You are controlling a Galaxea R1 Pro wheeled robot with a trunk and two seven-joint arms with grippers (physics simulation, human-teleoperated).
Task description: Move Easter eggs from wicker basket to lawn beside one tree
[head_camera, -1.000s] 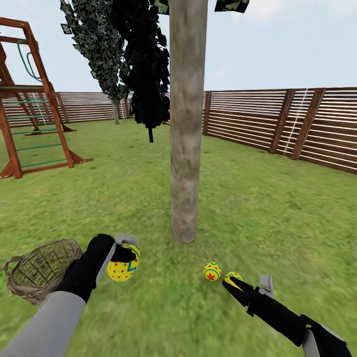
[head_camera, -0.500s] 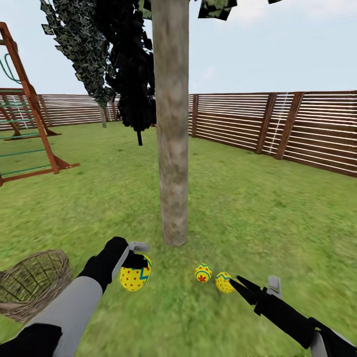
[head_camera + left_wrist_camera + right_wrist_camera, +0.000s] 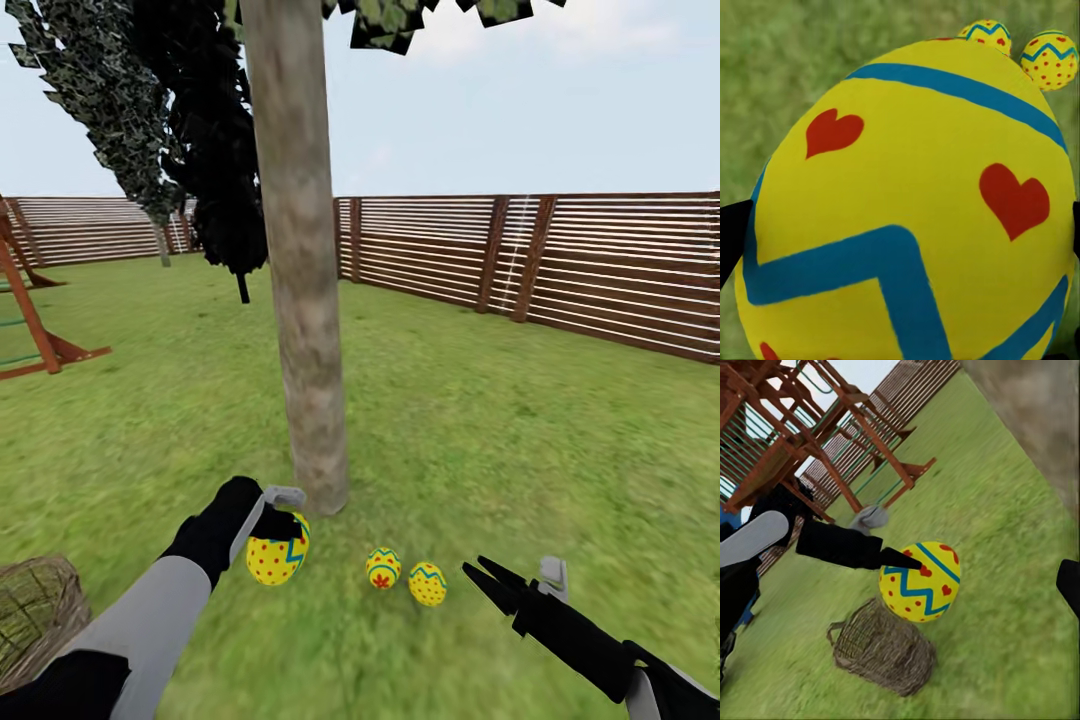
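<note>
My left gripper point(image 3: 272, 540) is shut on a yellow Easter egg point(image 3: 279, 553) with blue zigzags and red marks, held just above the lawn point(image 3: 480, 440) close to the foot of the grey-beige tree point(image 3: 305, 330). That egg point(image 3: 907, 217) looms large in the left wrist view, and the right wrist view shows it point(image 3: 919, 582) too. Two more eggs point(image 3: 383, 567) point(image 3: 428, 584) lie on the grass right of the trunk. My right gripper point(image 3: 487, 577) stands open a little right of them, holding nothing. The wicker basket point(image 3: 35, 610) sits at the lower left.
A brown slatted fence point(image 3: 560, 260) runs along the back and right. A wooden playset point(image 3: 30, 335) stands at the far left. A near-black thin tree point(image 3: 228, 200) and a grey-green columnar tree point(image 3: 110, 100) stand behind the trunk. Open grass lies to the right.
The camera has swung right, so the scene has shifted left. My left gripper has carried its egg closer to the trunk. The right gripper has drawn back from the two lying eggs.
</note>
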